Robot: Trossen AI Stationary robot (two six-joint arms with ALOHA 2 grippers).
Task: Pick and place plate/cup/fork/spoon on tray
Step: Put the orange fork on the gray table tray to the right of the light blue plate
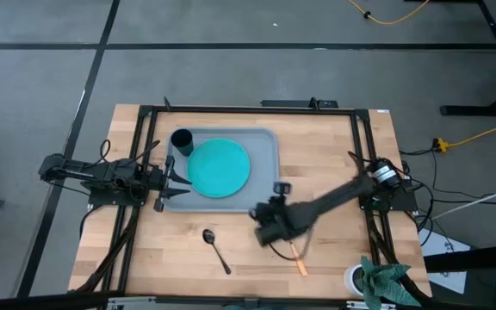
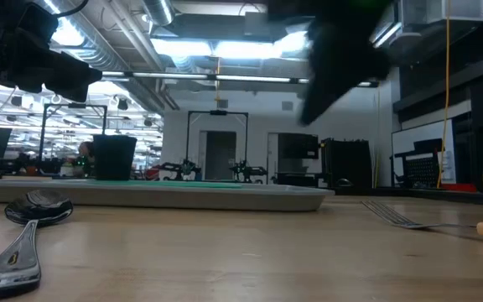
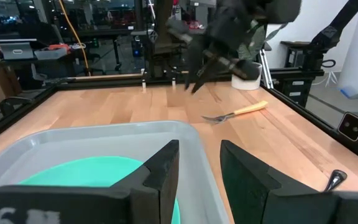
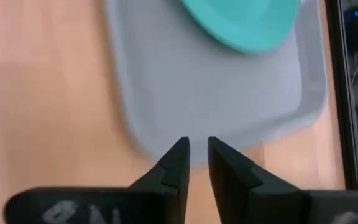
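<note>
The grey-blue tray (image 1: 265,185) lies at the table's far middle. The teal plate (image 1: 219,167) lies flat in it, and the dark cup (image 1: 182,140) stands in its far left corner. The dark spoon (image 1: 216,248) and the orange-handled fork (image 1: 298,257) lie on the bare wood near the front edge. The fork also shows in the left wrist view (image 3: 235,113). My right gripper (image 1: 261,226) hangs above the table off the tray's near right corner, narrowly open and empty (image 4: 196,155). My left gripper (image 3: 199,168) is open and empty at the tray's left rim (image 1: 169,182).
A white pot with a green leafy plant stands at the near right corner. A black frame rail (image 1: 364,164) runs around the table. Bare wood lies between the tray and the front edge.
</note>
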